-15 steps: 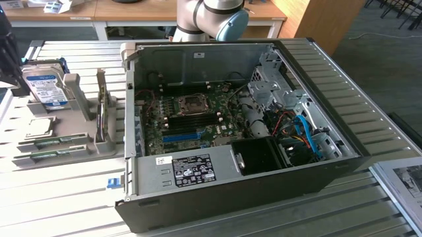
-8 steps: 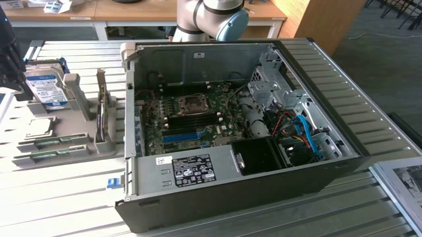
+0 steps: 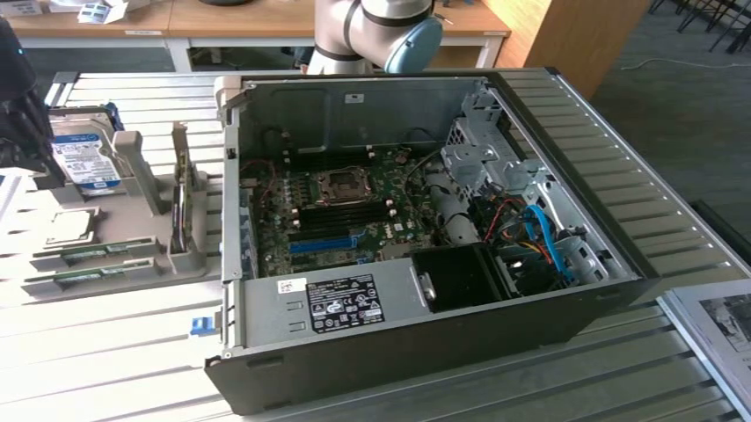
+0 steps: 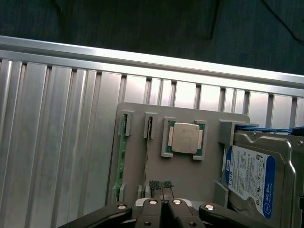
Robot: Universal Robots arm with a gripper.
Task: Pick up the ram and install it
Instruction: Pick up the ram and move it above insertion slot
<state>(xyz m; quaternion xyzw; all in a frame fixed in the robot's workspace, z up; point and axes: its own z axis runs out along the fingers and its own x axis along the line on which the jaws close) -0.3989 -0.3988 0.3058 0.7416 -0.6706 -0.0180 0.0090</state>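
Note:
A green ram stick [image 4: 121, 159] lies on edge in the outermost slot of a grey holder [image 4: 190, 175], and a second thin stick [image 4: 147, 152] sits in the slot beside it. My gripper [image 4: 160, 185] hovers above the holder's near edge, close to the second stick, shut with nothing between its fingers. In the exterior view the two green sticks [image 3: 91, 277] [image 3: 97, 252] lie at the holder's front, on the exterior view's left. The open computer case [image 3: 564, 325] lies in the middle with its motherboard [image 3: 340, 211] exposed.
The holder also carries a CPU [image 4: 185, 137], a blue-labelled hard drive [image 4: 251, 176] and an upright card [image 3: 181, 198]. Inside the case are a blue slot [image 3: 319, 244], a power supply [image 3: 340, 303] and cables [image 3: 540, 237]. The slatted metal table [image 4: 57, 142] ends at a rail.

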